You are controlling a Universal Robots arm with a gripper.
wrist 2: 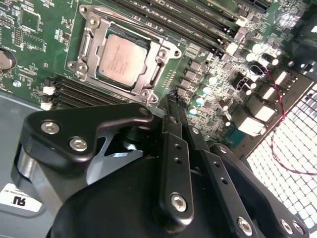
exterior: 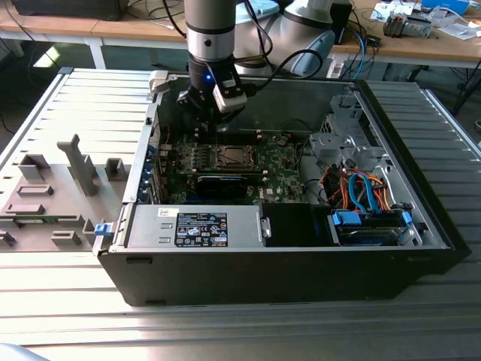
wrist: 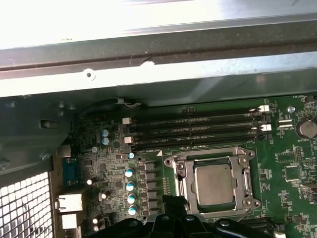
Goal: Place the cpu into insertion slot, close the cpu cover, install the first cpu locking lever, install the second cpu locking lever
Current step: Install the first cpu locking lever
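The cpu (wrist 2: 121, 59) (wrist: 214, 184), silvery-grey and square, lies flat in the insertion slot (exterior: 229, 156) on the green motherboard and hides the contact field. The cpu cover (wrist 2: 149, 85) (wrist: 184, 184) lies down around the chip's edges, its window framing the chip. A thin locking lever (wrist 2: 133, 24) runs along one side of the socket frame. My gripper (wrist 2: 173, 99) (wrist: 171, 201) (exterior: 217, 125) hangs above the board beside the socket, near the capacitor row. Its black fingers (wrist 2: 174, 148) are shut with nothing between them.
Long memory slots (wrist: 198, 131) run beside the socket. A black card (exterior: 225, 184) lies in front of it, then the power supply (exterior: 195, 226). A drive cage with orange and blue cables (exterior: 361, 192) fills the case's right. The case wall (wrist: 148, 79) rises close behind.
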